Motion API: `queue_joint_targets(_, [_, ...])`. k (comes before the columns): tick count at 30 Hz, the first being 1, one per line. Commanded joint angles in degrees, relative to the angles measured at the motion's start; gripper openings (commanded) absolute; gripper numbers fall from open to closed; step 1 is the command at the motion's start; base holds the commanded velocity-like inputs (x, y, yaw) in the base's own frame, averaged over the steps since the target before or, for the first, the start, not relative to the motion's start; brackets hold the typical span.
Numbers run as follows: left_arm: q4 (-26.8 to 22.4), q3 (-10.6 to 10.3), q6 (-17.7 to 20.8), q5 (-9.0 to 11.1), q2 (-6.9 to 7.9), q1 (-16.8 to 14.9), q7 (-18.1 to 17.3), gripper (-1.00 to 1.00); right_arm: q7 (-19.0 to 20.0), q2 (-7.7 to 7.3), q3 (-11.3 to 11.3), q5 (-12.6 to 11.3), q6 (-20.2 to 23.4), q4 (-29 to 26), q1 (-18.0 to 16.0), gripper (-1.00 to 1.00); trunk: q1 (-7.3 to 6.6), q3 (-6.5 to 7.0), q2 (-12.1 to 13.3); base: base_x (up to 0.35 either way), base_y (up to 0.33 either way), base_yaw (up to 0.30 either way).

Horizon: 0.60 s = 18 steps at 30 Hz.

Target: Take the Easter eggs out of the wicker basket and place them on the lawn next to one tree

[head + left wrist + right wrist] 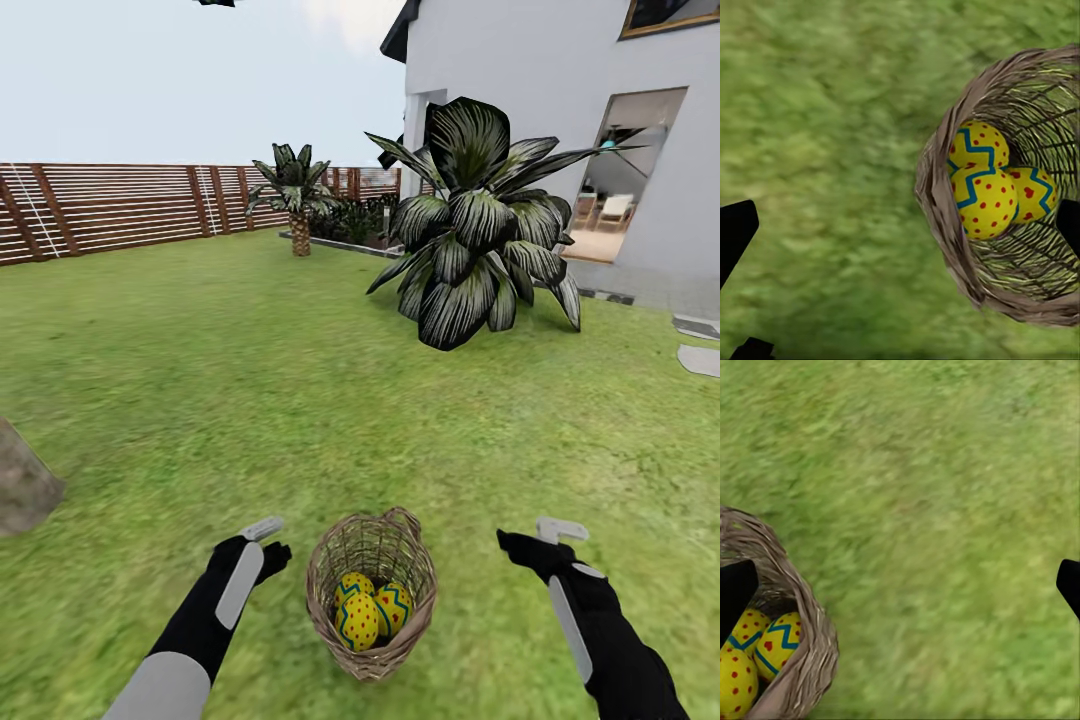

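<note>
A: Site notes, reading left to right. Far left on the lawn (200, 380), a pale grey-brown mottled trunk base (22, 485) stood partly cut off by the frame edge. It looked like the tree to use, and it was the nearest one.

B: And the arms?

A: The left claw (266, 540) hung just left of the wicker basket (372, 592), spread wide and empty. In its wrist view the two dark fingertips (735, 232) sat far apart, with one over grass and the other over the basket's inside. All three Easter eggs (368, 606) lay clustered in the bottom of the basket, touching each other.

B: Right side?

A: The right claw (540, 545) hovered just right of the basket, also wide open and gripping nothing. From its wrist view the basket was off at one fingertip, and mostly grass lay between the fingers.

B: So the step in hand was the first pick. How should it be done well?

A: My judgement: use the left claw, since the eggs showed best from its camera. Centre it over the basket mouth first, then go down vertically so the fingers miss the rim and the small loop handle (404, 517). Take the topmost egg (984, 202) across its middle, since a smooth egg could squirt out if pinched near an end.

B: Risks?

A: The basket looked light, so a finger catching the weave could tip it or drag it. Lift slowly and carry the egg left toward the trunk.
</note>
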Motion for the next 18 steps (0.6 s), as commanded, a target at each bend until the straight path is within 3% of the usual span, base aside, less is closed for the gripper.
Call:
queue_joint_targets(1, [-0.07,0.06,0.12,0.60,-0.07,-0.03,0.48,1.00,0.29,0.00,-0.16,-0.44,0.41,-0.13,-0.09,1.00,0.00,-0.06,-0.03,0.019,0.000,0.000])
queue_joint_targets(5, [-0.07,-0.02,0.12,1.57,-0.12,-0.03,0.43,1.00,0.74,-0.04,-0.33,-0.57,0.63,-0.18,-0.17,1.00,0.00,-0.06,-0.03,0.135,-0.111,0.000])
queue_joint_targets(8, [-0.06,-0.03,0.09,5.28,-0.11,-0.03,0.41,1.00,0.79,0.01,-0.36,-0.65,0.68,-0.07,-0.18,1.00,0.00,-0.06,-0.03,0.216,-0.223,0.000])
queue_joint_targets(9, [-0.02,-0.08,0.06,7.44,-0.11,-0.03,0.41,1.00,0.78,0.03,-0.36,-0.67,0.69,0.02,-0.19,1.00,0.00,-0.06,-0.03,0.229,-0.240,0.000])
queue_joint_targets(12, [0.00,-0.08,0.02,8.64,-0.03,-0.03,0.46,1.00,0.78,0.07,-0.37,-0.68,0.68,0.04,-0.19,1.00,0.00,-0.06,-0.03,0.236,-0.241,0.000])
queue_joint_targets(18, [1.25,0.11,-1.32,9.19,0.40,-0.03,0.49,1.00,0.78,0.39,-0.26,-0.50,0.61,-0.19,-0.19,1.00,0.00,-0.06,-0.03,0.230,-0.226,0.000])
